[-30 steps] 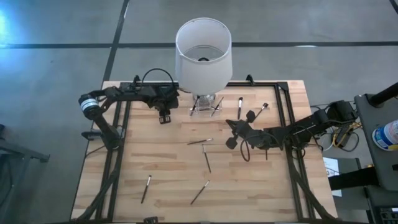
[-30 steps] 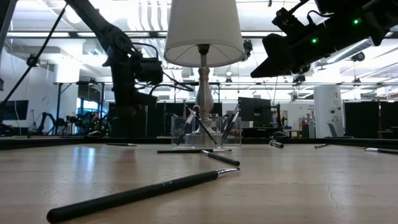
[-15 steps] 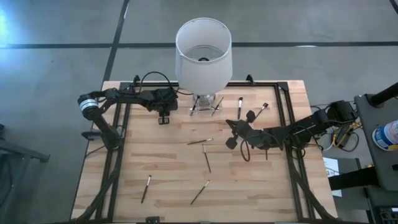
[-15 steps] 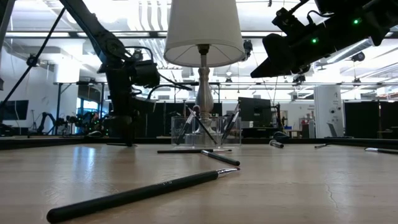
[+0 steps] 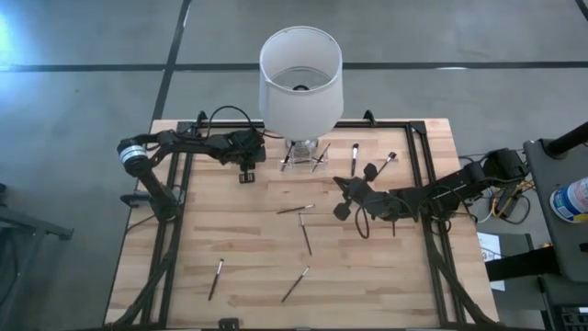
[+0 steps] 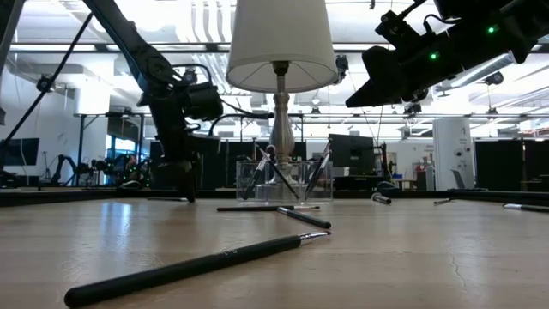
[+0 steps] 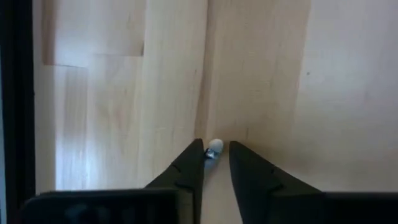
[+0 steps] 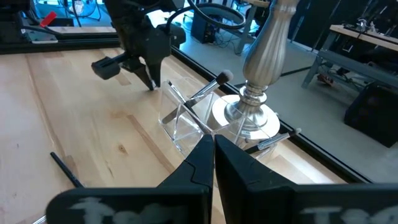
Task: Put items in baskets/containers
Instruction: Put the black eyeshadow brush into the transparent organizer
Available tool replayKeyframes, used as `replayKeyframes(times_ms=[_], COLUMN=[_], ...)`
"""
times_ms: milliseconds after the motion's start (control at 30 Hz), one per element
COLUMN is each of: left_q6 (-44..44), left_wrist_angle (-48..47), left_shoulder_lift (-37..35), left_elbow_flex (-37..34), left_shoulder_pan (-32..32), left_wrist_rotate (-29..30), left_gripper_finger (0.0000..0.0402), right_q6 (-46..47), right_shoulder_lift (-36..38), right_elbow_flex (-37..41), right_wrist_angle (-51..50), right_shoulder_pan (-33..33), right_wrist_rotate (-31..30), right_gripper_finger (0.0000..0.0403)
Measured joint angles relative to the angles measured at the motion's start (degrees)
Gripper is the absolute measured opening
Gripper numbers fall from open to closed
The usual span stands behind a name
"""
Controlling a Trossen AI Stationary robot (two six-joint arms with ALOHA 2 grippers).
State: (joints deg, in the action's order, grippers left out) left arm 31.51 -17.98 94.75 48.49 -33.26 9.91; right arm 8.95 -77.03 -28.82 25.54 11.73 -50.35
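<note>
Reaching down to the wooden table, the left gripper straddles a pale-tipped brush between narrowly parted fingers. Beyond it stands the clear holder; the right gripper hovers alongside, fingers pressed together.

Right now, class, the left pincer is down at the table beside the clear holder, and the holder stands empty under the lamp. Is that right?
Not quite. The holder is not empty: the right wrist view shows brushes leaning in it. The rest holds: the left pincer is down at the table beside it, under the lamp.
</note>
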Motion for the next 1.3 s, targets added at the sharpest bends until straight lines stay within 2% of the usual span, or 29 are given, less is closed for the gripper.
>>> replayKeyframes(times_ms=[300, 500, 700, 933, 1100, 1200, 1300], left_q6=[0.20, -0.15, -2.13, -6.83, -12.28, -17.52, -24.31], left_wrist_angle=[0.34, -0.74, -2.91, -8.02, -8.53, -5.94, 0.63], left_shoulder_lift=[1.52, 1.59, -0.22, -6.78, -14.34, -19.83, -25.41], left_elbow_flex=[0.12, 0.46, 1.16, 0.55, -0.84, -2.55, -6.20], left_shoulder_pan=[-0.10, -0.17, 0.24, 1.74, 4.81, 7.22, 10.13], left_wrist_rotate=[2.35, 6.14, 4.99, 3.69, 2.58, 0.88, 0.17], left_gripper_finger=[0.0007, 0.0001, 0.0000, 0.0000, 0.0000, 0.0000, 0.0000], right_q6=[0.02, 0.00, -0.12, -0.17, -0.17, -0.13, -0.15], right_shoulder_lift=[0.00, 0.00, 0.00, 0.00, 0.00, 0.00, 0.00], right_elbow_flex=[0.00, 0.00, 0.00, 0.00, 0.00, 0.00, 0.00], right_wrist_angle=[0.00, 0.00, 0.00, -0.04, -0.03, -0.02, 0.02], right_shoulder_pan=[0.02, 0.01, 0.02, 0.02, 0.02, 0.02, 0.02], right_wrist_rotate=[1.09, 1.16, 1.18, 1.33, 1.33, 1.33, 1.33], right_gripper_finger=[0.0008, 0.0009, 0.0008, 0.0008, 0.0009, 0.0009, 0.0009])
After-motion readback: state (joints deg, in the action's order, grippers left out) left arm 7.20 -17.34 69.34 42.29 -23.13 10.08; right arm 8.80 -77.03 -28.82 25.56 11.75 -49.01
